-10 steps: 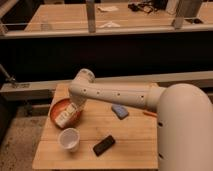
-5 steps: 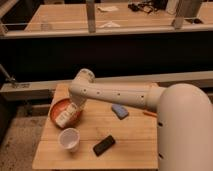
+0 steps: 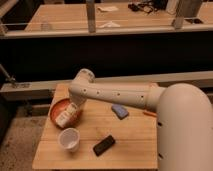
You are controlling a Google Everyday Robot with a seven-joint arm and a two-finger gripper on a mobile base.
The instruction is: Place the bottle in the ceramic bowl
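Nothing visibly differs from the frames of a second and half a second ago: the arm, the bottle and everything on the table sit in the same places.

In the camera view, the white arm (image 3: 120, 95) reaches from the robot's bulky white body (image 3: 185, 130) on the right, across the back of the wooden table (image 3: 125, 142), and bends down at a rounded joint toward the table's left side. The claw (image 3: 73, 106) is at the end of that downward link, right over the ceramic bowl (image 3: 54, 111). It is closed, with the top of the bottle (image 3: 65, 116) caught in it. The bottle is white with dark markings and hangs tilted, its lower end leaning to the left inside the bowl's rim; whether that end touches the bowl's floor cannot be told. The orange-red bowl sits near the table's left edge.

A white paper cup (image 3: 69, 139) stands upright just in front of the bowl, apart from it. To the cup's right a flat black object (image 3: 104, 145) lies at an angle. A small blue object (image 3: 119, 110) lies under the arm nearer the middle of the table, and a thin orange item (image 3: 149, 114) lies beside the robot's body.
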